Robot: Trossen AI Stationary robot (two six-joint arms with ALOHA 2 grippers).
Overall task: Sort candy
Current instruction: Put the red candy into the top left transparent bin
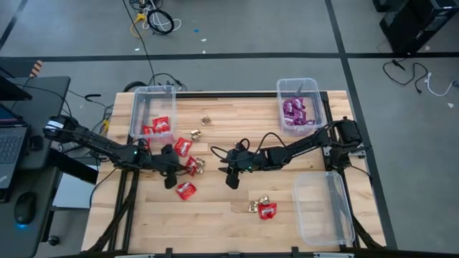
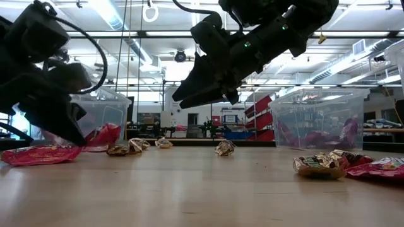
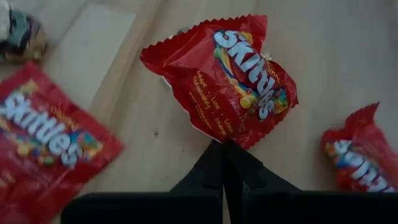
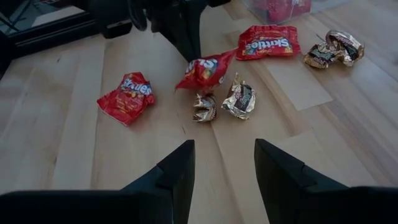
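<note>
Left gripper (image 3: 225, 163) clamped together on the lower corner of a red Skittles packet (image 3: 227, 78); long axis running diagonally up and away from the fingertips, left of centre over the table (image 1: 237, 215) in the high view. Right gripper (image 4: 224, 165) spread apart, hovering centre-frame, gold pieces (image 4: 239, 99) just beyond.

"Skittles" reads on the red packets (image 3: 230, 78), one pinched by the left gripper's fingers (image 3: 214, 168).

The left gripper (image 3: 225, 163) is pinching the lower edge of a red packet (image 3: 227, 78), its fingers (image 3: 208, 168) pressed together. A second red packet (image 3: 46, 146) is lying flat on the table (image 3: 336, 56), a third (image 3: 359, 155) lying apart on the far side. A foil piece (image 3: 22, 34) is showing at the corner.
</note>
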